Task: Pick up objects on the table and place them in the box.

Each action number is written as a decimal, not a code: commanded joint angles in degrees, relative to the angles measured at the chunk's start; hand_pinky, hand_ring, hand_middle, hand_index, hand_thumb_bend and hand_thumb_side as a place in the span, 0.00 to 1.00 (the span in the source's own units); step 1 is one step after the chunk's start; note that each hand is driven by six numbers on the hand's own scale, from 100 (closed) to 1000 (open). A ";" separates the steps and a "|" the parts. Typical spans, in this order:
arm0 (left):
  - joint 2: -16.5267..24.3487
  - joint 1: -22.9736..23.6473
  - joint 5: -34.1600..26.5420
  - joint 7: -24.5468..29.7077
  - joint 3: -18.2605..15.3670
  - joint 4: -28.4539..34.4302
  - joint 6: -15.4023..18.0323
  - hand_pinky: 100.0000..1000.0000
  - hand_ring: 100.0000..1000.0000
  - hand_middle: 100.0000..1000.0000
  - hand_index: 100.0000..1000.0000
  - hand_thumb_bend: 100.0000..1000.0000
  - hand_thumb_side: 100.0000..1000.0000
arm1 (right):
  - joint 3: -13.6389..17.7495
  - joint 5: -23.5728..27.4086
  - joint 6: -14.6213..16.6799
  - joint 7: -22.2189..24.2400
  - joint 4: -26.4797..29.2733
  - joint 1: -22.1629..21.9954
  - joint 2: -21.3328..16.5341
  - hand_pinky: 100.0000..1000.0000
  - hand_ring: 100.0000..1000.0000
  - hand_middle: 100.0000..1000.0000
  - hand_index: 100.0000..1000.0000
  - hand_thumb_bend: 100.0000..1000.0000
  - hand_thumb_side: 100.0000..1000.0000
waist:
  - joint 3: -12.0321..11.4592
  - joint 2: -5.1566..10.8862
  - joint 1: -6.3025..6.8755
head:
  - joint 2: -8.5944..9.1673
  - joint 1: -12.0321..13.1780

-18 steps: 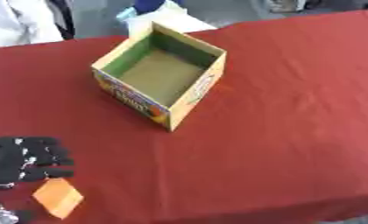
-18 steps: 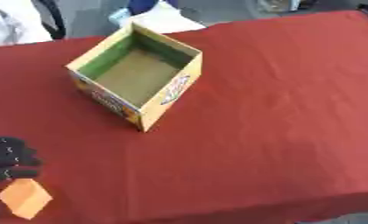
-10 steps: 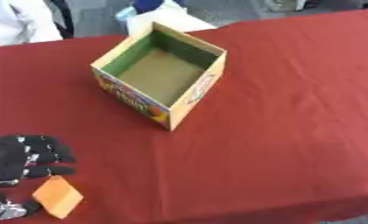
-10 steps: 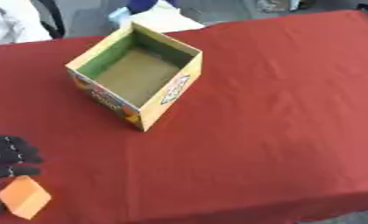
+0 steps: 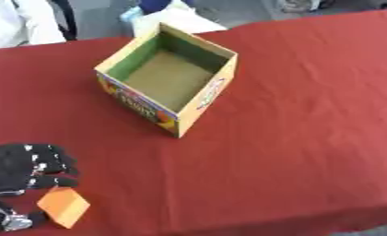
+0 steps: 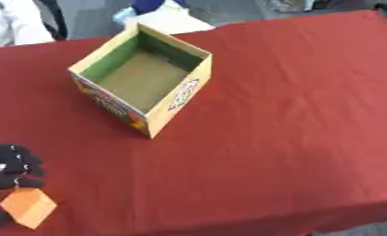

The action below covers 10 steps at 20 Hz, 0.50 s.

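Observation:
An open cardboard box [image 5: 167,83] with a green lining and a printed yellow side stands on the red tablecloth, left of centre; nothing shows inside it. My black left hand [image 5: 21,171] is at the lower left corner, fingers nearly straight beside an orange block [image 5: 64,206], with the thumb below it. The block shows as a small orange cube between fingers and thumb. My right hand is out of sight in both views.
The red cloth-covered table [image 5: 309,115] fills the view; its front edge runs along the bottom right. Behind the far edge are a white object [image 5: 177,18] and a person in white [image 5: 19,23].
The left hand beside the orange block has barely moved at the lower left corner. The box has not moved.

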<state>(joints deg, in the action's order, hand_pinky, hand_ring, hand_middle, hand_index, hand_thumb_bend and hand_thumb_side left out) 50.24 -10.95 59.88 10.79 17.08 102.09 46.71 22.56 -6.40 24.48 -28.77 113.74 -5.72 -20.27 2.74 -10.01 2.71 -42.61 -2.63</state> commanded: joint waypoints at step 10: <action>-0.21 -1.70 -0.86 -1.30 0.47 -2.10 -0.43 0.55 0.52 0.33 0.49 0.15 0.26 | 0.31 0.52 0.00 -0.18 0.85 0.38 -0.80 0.60 0.72 0.44 0.65 0.00 0.70 | 0.02 0.52 -0.23 | 0.73 0.16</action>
<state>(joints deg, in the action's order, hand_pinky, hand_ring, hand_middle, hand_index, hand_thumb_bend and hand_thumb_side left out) 49.26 -12.06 59.20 9.73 17.57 100.23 46.62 22.55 -6.35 24.46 -28.84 113.74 -5.56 -20.00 2.74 -10.01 2.71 -42.37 -2.59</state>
